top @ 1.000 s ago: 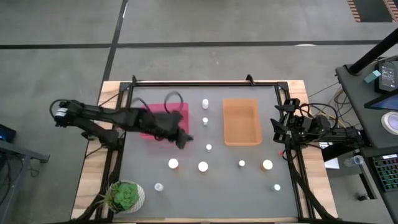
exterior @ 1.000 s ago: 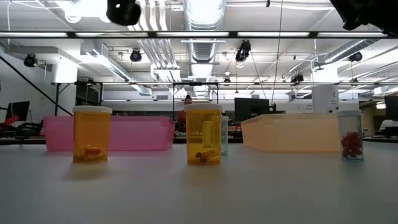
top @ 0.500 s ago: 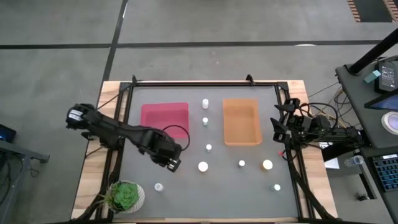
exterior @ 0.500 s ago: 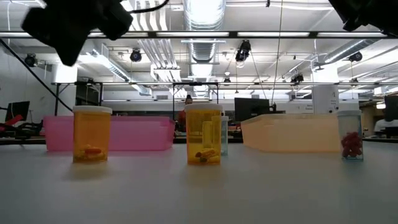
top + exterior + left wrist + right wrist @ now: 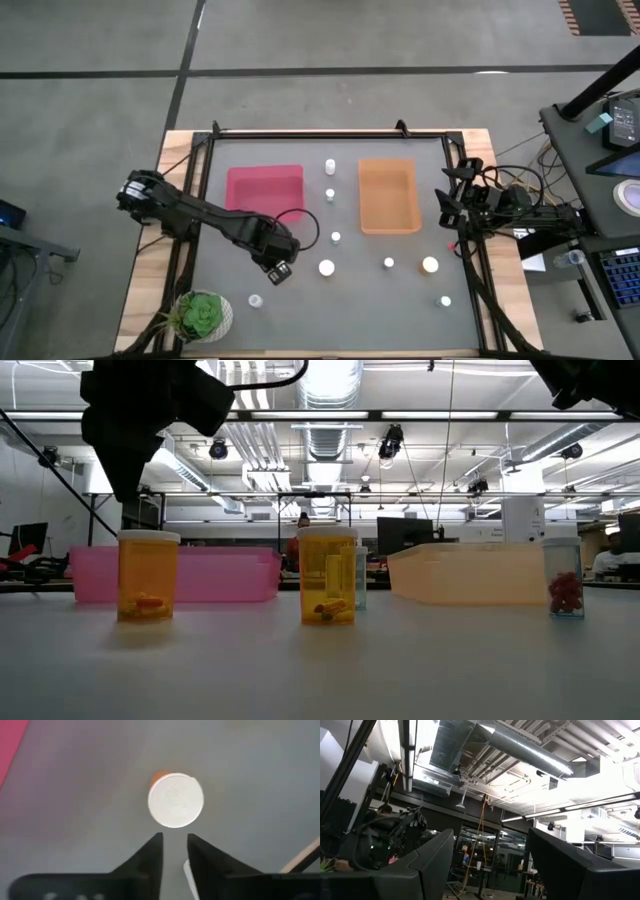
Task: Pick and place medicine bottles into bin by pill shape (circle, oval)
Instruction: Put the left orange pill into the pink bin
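One orange bottle (image 5: 175, 800) near the table's middle, just off the pink tray's (image 5: 263, 185) near corner, sits under the left gripper (image 5: 174, 852), whose narrowly parted fingers must widen and descend; the right gripper (image 5: 445, 205) waits, open, at the table's right edge.

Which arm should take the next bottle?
Left. Its gripper hovers above an orange bottle, fingers nearly closed. The right gripper is parked at the table's right edge, away from every bottle.
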You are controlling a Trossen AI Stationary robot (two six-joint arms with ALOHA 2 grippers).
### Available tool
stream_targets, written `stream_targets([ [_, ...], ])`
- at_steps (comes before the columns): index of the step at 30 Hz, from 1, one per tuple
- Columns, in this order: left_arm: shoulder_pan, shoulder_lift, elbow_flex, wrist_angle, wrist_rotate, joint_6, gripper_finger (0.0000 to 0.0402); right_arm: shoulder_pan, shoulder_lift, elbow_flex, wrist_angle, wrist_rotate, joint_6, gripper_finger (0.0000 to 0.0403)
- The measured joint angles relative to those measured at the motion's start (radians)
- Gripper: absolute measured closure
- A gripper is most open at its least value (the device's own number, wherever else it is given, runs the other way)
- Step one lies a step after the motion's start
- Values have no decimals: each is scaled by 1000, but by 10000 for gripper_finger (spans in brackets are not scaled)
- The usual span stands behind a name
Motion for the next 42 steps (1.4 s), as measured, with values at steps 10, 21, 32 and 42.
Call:
stream_targets([
  [10, -41, -10, -1, 31, -38, 296, 173, 0, 0, 0, 0, 0, 0, 154],
  [21, -86, -10, -13, 70, -237, 485, 147, 0, 0, 0, 0, 0, -5, 154],
  [32, -86, -4, -39, 110, -224, 483, 147, 0, 0, 0, -4, 0, -8, 154],
  [42, -86, -4, -107, 203, -215, 450, 147, 0, 0, 0, -4, 0, -8, 154],
])
